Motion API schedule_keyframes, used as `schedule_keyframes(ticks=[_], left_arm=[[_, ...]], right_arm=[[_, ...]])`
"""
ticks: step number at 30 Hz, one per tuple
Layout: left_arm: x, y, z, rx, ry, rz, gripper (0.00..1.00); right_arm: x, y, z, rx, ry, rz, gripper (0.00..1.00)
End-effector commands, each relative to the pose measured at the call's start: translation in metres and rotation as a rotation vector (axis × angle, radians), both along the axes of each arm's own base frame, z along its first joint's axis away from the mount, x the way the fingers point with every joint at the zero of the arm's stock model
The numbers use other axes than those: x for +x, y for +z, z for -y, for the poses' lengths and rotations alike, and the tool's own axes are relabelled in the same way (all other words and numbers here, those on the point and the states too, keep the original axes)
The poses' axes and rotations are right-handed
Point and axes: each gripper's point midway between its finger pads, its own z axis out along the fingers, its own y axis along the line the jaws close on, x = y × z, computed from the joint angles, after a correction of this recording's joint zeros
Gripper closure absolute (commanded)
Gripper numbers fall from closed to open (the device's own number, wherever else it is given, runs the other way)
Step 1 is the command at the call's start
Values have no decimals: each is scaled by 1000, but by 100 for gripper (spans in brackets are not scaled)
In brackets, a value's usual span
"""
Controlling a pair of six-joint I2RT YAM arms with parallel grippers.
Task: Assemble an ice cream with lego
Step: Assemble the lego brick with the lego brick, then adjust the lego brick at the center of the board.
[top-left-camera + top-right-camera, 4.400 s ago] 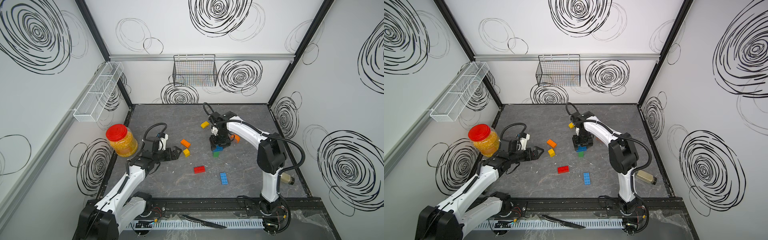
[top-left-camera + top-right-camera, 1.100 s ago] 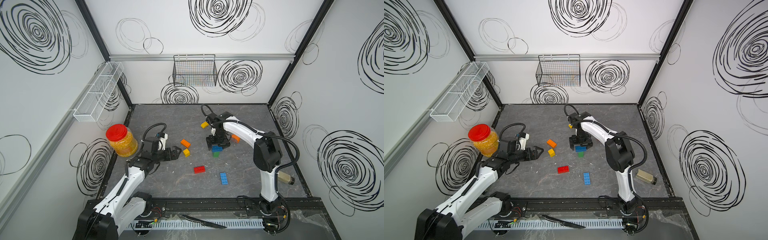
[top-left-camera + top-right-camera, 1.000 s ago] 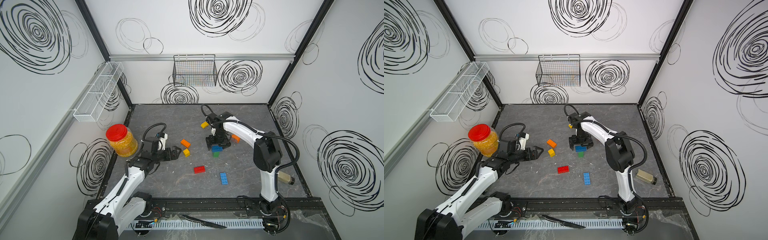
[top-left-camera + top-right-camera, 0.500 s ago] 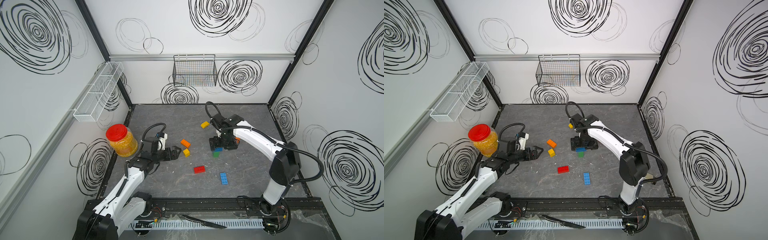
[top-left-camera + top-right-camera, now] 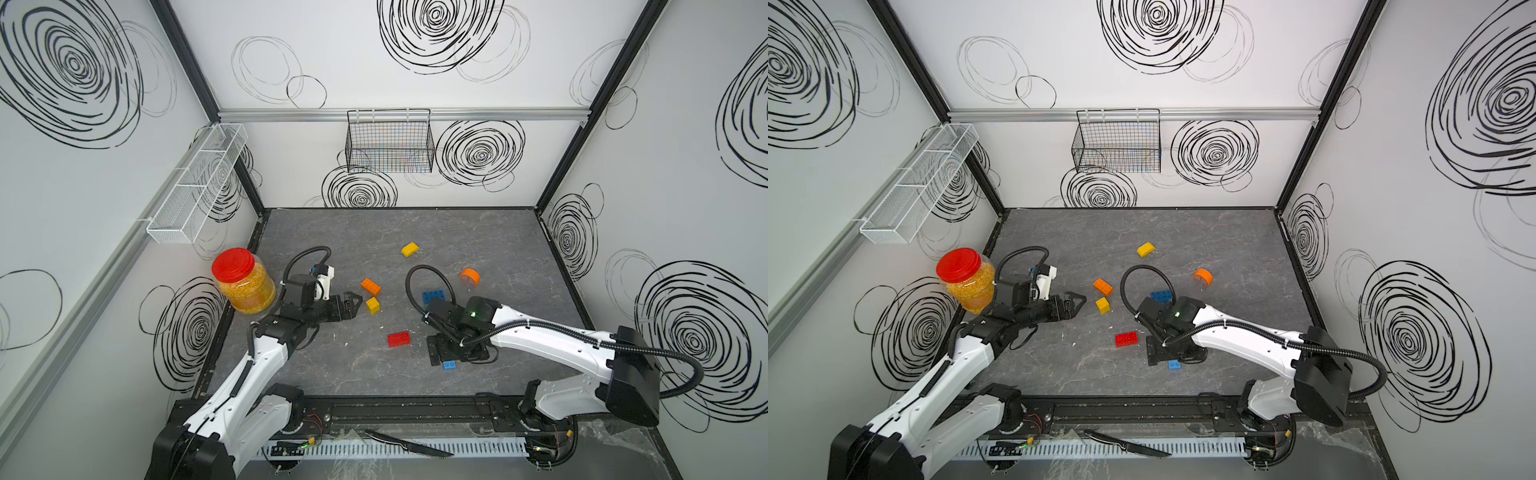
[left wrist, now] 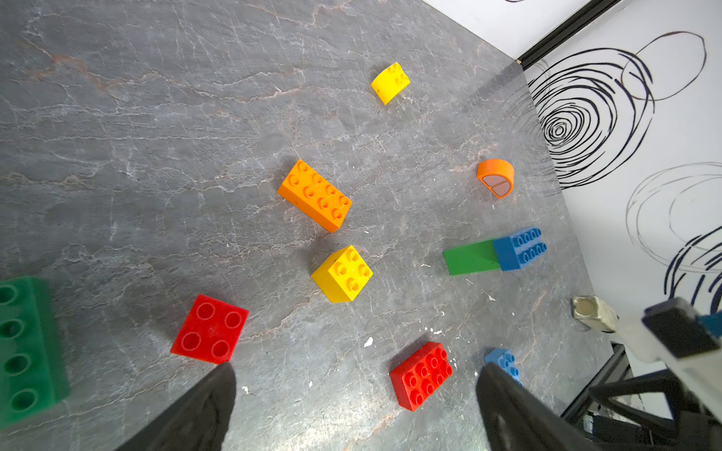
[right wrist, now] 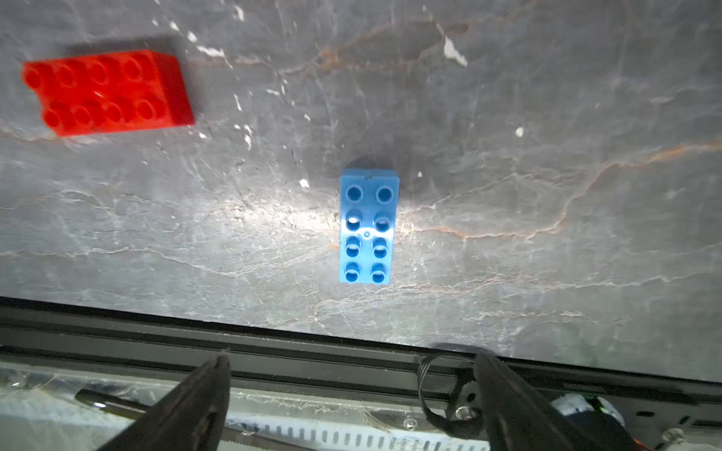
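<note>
Where the right gripper point(image 7: 351, 359) hangs with jaws spread and empty, a flat blue eight-stud brick point(image 7: 368, 226) lies studs-up on the surface point(image 7: 547, 117), close to the near edge, long axis running near to far. Red eight-stud brick point(image 5: 399, 339): just left of it, long axis roughly left to right. Left gripper point(image 5: 354, 302): spread, empty, pointing right at a yellow cube brick point(image 5: 372, 305).

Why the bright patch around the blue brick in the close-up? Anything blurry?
Right wrist view: glare off the grey floor washes over the thin blue brick; the red brick is smeared. Left wrist view: the green brick at the edge is soft. Top views: evenly lit, sharp.
</note>
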Motion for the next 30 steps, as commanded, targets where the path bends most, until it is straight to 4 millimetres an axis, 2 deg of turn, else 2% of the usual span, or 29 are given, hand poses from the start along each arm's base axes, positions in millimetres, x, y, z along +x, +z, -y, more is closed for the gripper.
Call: schedule_keyframes(ticks=[1,6,11,30], left_arm=[[1,6,0,2,3,28,1],[1,6,0,4,5,31,1],[0,7,0,8,7,35,1],[0,5,0,13,8,30,1]], right_arm=[[0,-10,-4,9,-86,69,0],[-1,-26,-6,-24,-71,99,0],[-3,-41,11,-112,-93,94,0],[6,-58,53,-233,-205,88,0]])
